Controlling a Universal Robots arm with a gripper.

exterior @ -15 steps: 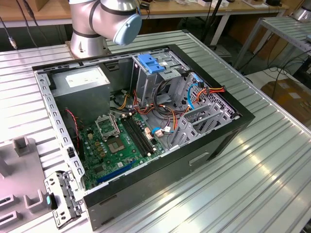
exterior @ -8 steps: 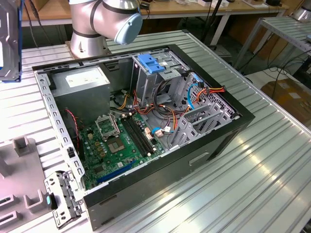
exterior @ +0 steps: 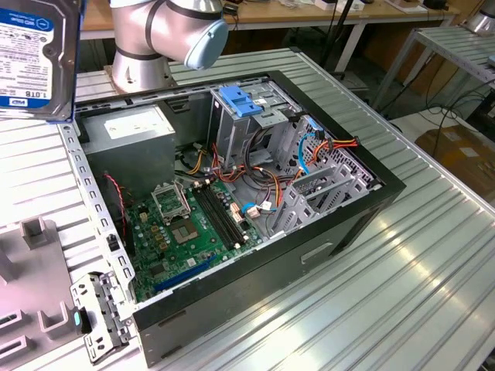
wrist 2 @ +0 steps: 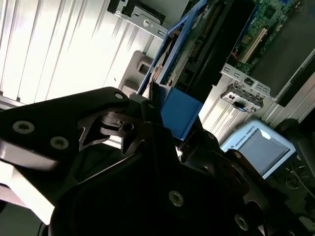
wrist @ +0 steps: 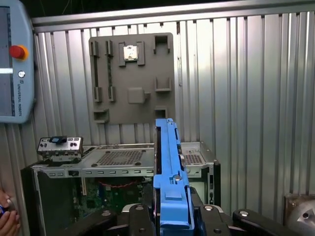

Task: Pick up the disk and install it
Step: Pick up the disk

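The disk (exterior: 35,54) hangs high at the exterior view's left, above the table beside the open computer case (exterior: 387,182), with its white printed label facing the camera. In the first wrist view the disk (wrist: 167,172) stands edge-on with its light-blue rail toward the camera. My gripper (wrist: 170,214) is shut on the disk from both sides, its black fingers (wrist: 135,216) flanking the rail. The second wrist view shows the blue rail (wrist 2: 179,115) sticking out past the black gripper body (wrist 2: 147,187). The case lies on its side with the motherboard (exterior: 186,224) exposed.
Inside the case stand a tall metal drive cage with a blue latch (exterior: 240,100), a grey power-supply box (exterior: 128,131) and loose coloured cables (exterior: 309,151). A grey fixture plate (wrist: 130,78) lies on the ribbed table. A teach pendant (wrist: 15,59) and a person's hand (wrist: 5,216) are nearby.
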